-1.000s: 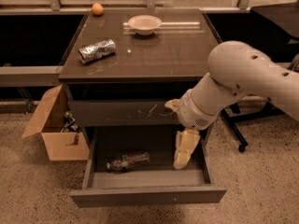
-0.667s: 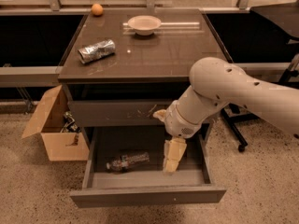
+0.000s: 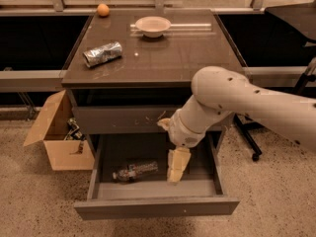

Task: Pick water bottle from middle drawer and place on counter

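The water bottle lies on its side in the open middle drawer, cap to the left, left of centre. My gripper hangs down inside the drawer, just right of the bottle's base and apart from it. The white arm comes in from the right across the cabinet front. The counter is the glossy dark top slab above.
On the counter are a crumpled silver foil packet, a white bowl and an orange ball. The scratched upper drawer front is shut. An open cardboard box stands on the floor at left. A chair base is at right.
My arm and gripper have moved left inside the drawer, closer to the water bottle. The bottle has not moved.
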Robot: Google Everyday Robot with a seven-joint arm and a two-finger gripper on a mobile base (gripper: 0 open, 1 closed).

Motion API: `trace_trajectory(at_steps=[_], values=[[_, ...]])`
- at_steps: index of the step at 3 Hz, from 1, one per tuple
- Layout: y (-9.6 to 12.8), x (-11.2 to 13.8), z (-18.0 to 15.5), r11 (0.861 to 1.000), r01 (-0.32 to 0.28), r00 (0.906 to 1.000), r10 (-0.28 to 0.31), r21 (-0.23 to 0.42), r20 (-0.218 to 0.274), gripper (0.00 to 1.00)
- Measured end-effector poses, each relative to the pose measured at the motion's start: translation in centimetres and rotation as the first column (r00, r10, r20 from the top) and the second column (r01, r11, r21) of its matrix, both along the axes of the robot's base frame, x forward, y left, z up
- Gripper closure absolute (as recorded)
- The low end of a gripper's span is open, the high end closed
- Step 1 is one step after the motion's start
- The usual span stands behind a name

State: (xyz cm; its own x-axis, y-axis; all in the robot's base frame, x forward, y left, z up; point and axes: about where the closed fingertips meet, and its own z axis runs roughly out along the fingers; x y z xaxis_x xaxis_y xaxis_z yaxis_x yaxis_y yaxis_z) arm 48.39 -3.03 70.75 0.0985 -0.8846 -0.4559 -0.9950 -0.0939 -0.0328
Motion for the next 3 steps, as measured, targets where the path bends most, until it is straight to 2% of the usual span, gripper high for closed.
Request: trace_trajectory(at_steps=[1,3], values=[[3.7,2.6,-5.8,0.999,-0.052,0.9986,0.052,0.007,0.003,0.00],[8.2,4.6,-13.5,0.993,-0.100,0.9946,0.101,0.057,-0.025,0.00]])
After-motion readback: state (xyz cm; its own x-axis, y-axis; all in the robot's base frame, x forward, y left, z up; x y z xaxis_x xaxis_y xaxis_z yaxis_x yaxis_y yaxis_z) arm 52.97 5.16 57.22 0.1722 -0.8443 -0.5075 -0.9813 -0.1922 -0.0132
